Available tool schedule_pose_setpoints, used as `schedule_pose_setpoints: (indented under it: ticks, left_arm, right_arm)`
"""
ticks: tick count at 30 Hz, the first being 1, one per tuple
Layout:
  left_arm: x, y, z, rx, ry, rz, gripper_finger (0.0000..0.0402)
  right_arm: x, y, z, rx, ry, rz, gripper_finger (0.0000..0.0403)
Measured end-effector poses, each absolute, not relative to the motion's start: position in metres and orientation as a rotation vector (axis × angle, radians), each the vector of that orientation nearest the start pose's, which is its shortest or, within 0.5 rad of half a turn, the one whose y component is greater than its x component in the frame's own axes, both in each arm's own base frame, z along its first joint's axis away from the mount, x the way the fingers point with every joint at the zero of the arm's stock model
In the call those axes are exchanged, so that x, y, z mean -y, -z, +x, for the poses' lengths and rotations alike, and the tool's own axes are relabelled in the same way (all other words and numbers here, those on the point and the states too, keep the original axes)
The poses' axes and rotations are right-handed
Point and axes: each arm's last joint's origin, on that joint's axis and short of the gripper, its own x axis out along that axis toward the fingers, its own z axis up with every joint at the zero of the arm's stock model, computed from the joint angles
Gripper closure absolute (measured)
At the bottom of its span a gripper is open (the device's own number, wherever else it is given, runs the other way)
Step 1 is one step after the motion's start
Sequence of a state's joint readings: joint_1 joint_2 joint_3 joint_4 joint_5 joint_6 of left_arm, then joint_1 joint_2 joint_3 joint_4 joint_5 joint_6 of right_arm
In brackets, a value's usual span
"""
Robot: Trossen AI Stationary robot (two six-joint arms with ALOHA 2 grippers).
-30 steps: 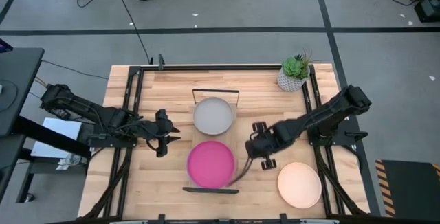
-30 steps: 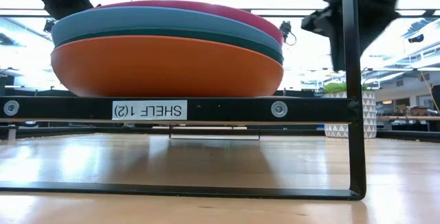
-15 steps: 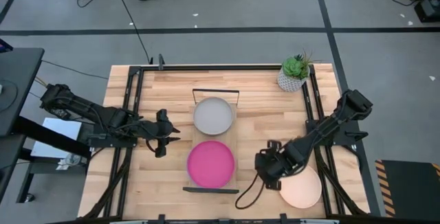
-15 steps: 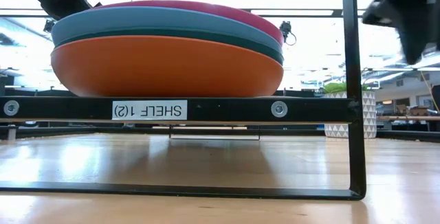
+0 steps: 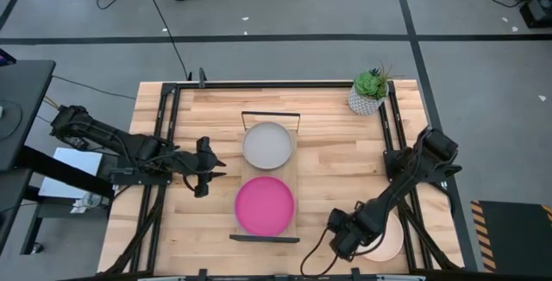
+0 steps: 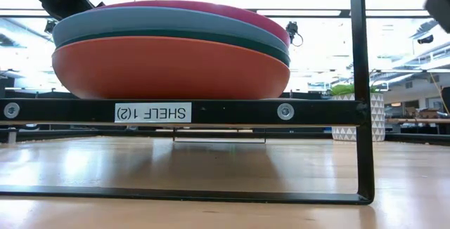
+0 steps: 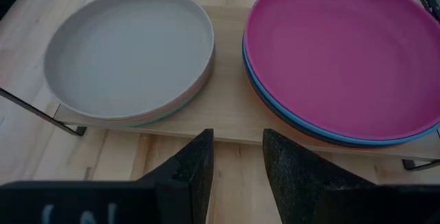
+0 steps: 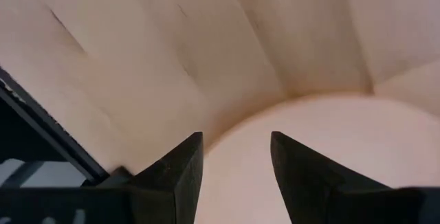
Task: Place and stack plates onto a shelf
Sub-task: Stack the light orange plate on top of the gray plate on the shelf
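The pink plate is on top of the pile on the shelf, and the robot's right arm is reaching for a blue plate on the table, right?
Almost. The plate by the right gripper is peach, not blue; the high view shows it on the table near the front right corner. The pink plate does top the pile on the shelf, beside the grey plate.
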State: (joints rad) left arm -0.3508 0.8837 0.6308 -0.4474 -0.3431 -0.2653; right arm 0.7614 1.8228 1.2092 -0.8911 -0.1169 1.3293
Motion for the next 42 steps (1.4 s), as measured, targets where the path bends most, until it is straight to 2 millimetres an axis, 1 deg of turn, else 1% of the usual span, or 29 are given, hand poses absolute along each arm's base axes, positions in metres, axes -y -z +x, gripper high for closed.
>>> schedule_pose_setpoints:
  ticks: [5,9,14,18,20,22,26,27,28,30,32,34,37,42]
  left_arm:
    - [0.052,-0.243,0.17,-0.652,-0.079,-0.017,0.0269]
    - [0.052,-0.243,0.17,-0.652,-0.08,-0.017,0.0269]
    - [0.052,-0.243,0.17,-0.653,-0.08,-0.017,0.0269]
    - [0.052,-0.243,0.17,-0.653,-0.08,-0.017,0.0269]
    - [0.052,-0.243,0.17,-0.653,-0.08,-0.017,0.0269]
    - [0.052,-0.243,0.17,-0.654,-0.08,-0.018,0.0269]
    - [0.052,-0.243,0.17,-0.654,-0.081,-0.021,0.0269]
    - [0.052,-0.243,0.17,-0.654,-0.081,-0.021,0.0269]
    - [0.052,-0.243,0.17,-0.653,-0.08,-0.02,0.0269]
    - [0.052,-0.243,0.17,-0.65,-0.081,-0.021,0.0269]
    - [0.052,-0.244,0.17,-0.645,-0.08,-0.023,0.0269]
    - [0.052,-0.244,0.171,-0.64,-0.079,-0.025,0.0269]
    - [0.052,-0.245,0.171,-0.631,-0.078,-0.027,0.0269]
    - [0.053,-0.246,0.172,-0.618,-0.076,-0.032,0.0269]
  right_arm:
    - [-0.232,-0.167,0.233,-1.612,0.416,0.603,0.0226]
    - [-0.233,-0.162,0.234,-1.607,0.422,0.604,0.0226]
    - [-0.236,-0.148,0.237,-1.632,0.428,0.582,0.0227]
    - [-0.237,-0.135,0.238,-1.678,0.394,0.514,0.0238]
    - [-0.236,-0.134,0.239,-1.696,0.36,0.481,0.0253]
    - [-0.234,-0.134,0.24,-1.702,0.332,0.455,0.0278]
    - [-0.232,-0.139,0.242,-1.67,0.256,0.384,0.0355]
    - [-0.231,-0.141,0.242,-1.664,0.233,0.361,0.0375]
    - [-0.229,-0.143,0.242,-1.651,0.217,0.336,0.0385]
    - [-0.226,-0.149,0.243,-1.643,0.217,0.291,0.0385]
    - [-0.222,-0.159,0.242,-1.646,0.248,0.209,0.0381]
    - [-0.218,-0.174,0.243,-1.653,0.271,0.123,0.0384]
    - [-0.216,-0.2,0.249,-1.618,0.228,-0.077,0.0389]
    - [-0.205,-0.235,0.269,-1.513,0.131,-0.364,0.0389]
